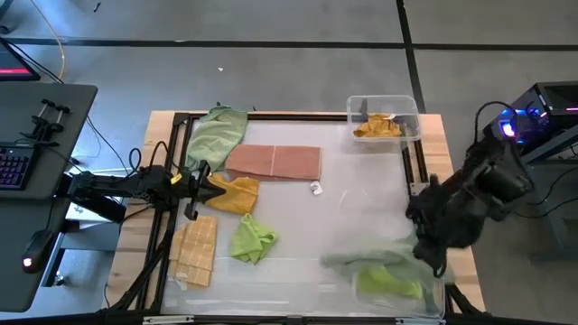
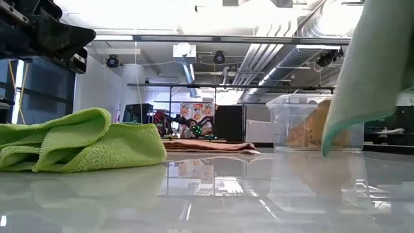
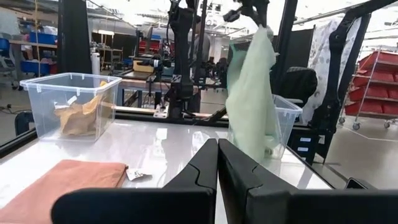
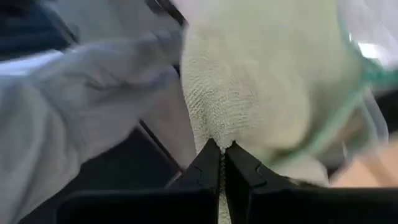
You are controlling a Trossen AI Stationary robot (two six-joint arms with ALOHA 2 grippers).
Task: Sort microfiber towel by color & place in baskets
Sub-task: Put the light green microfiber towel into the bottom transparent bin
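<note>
My right gripper (image 1: 424, 246) is shut on a pale green towel (image 1: 366, 262) over the near-right clear basket (image 1: 432, 302), which holds a bright green towel (image 1: 388, 283). The far-right basket (image 1: 405, 106) holds an orange-yellow towel (image 1: 376, 127). My left gripper (image 3: 217, 163) is shut on nothing and hovers at the table's left, beside an orange towel (image 1: 235, 193). Lying flat on the table are a red-brown towel (image 1: 274, 162), a bright green towel (image 1: 251, 239), a second pale green towel (image 1: 217, 134) and a tan towel (image 1: 197, 249). My right gripper pinches the pale green towel between its two fingertips at a bunched upper part (image 4: 214, 134). The towel hangs slack below the gripper (image 3: 252, 93), lifted off the table. Its lower end (image 3: 266, 148) is level with the near-right basket's wall; whether it touches, I cannot tell.
A small white tag (image 1: 316, 188) lies near the table's middle. A black frame (image 1: 271, 115) runs along the far and side edges. A desk with a keyboard (image 1: 13, 167) stands left of the table. Bare table shows in the middle (image 1: 361, 199).
</note>
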